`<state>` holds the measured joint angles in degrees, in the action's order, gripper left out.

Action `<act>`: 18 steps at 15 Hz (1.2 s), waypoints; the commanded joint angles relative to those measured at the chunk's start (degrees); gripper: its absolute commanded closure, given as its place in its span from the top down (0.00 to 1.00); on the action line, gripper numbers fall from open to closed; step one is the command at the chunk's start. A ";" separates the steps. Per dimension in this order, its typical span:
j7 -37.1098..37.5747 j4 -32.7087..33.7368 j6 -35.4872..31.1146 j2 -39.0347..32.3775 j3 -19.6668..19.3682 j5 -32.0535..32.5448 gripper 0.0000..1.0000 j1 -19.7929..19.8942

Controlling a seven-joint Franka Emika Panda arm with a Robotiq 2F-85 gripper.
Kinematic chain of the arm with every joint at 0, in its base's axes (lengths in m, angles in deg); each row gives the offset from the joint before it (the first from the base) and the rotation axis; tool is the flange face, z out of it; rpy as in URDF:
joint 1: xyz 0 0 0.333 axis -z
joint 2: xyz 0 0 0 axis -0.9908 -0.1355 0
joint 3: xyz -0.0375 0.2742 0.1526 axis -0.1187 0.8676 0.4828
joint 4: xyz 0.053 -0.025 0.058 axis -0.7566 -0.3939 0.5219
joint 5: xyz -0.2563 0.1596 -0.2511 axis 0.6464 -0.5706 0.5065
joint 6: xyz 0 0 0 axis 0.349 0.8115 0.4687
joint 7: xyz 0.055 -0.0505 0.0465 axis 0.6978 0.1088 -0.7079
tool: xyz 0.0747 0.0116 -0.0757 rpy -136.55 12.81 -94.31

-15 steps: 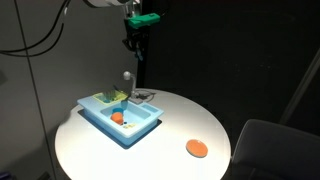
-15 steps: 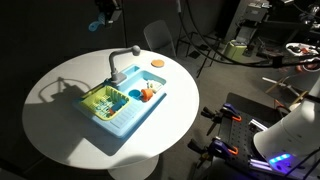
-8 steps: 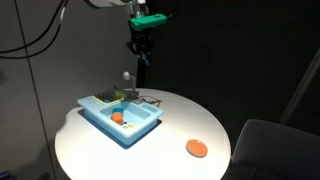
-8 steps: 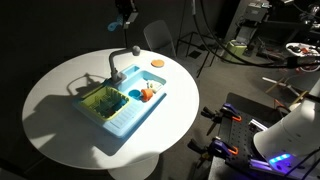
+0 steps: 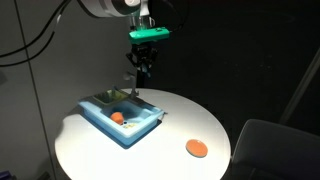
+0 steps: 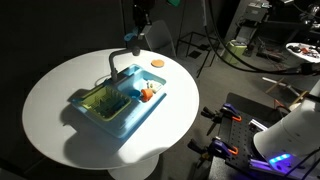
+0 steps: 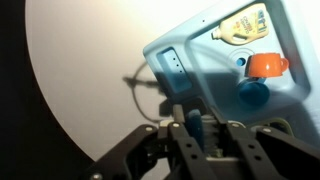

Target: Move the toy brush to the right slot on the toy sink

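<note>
Wrist view: hand (image 7: 193, 114) pinches toy brush (image 7: 194, 127), mostly hidden.

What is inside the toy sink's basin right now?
An orange toy, a yellow piece and a blue piece lie in the toy sink. The gripper hides the sink's lower part in the wrist view.

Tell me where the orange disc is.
In an exterior view the orange disc lies on the table at lower right, apart from the toy sink.
</note>
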<state>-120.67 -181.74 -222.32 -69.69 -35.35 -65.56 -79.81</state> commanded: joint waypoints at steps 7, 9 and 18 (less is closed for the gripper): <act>1.09 -6.85 -4.57 2.57 -1.91 -4.83 0.07 2.40; -1.87 -4.90 -2.31 1.37 -2.21 -6.26 0.07 3.39; -13.75 5.86 11.31 -5.52 -2.99 -4.47 0.07 5.04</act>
<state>-130.06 -181.95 -216.10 -71.60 -38.49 -70.80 -75.21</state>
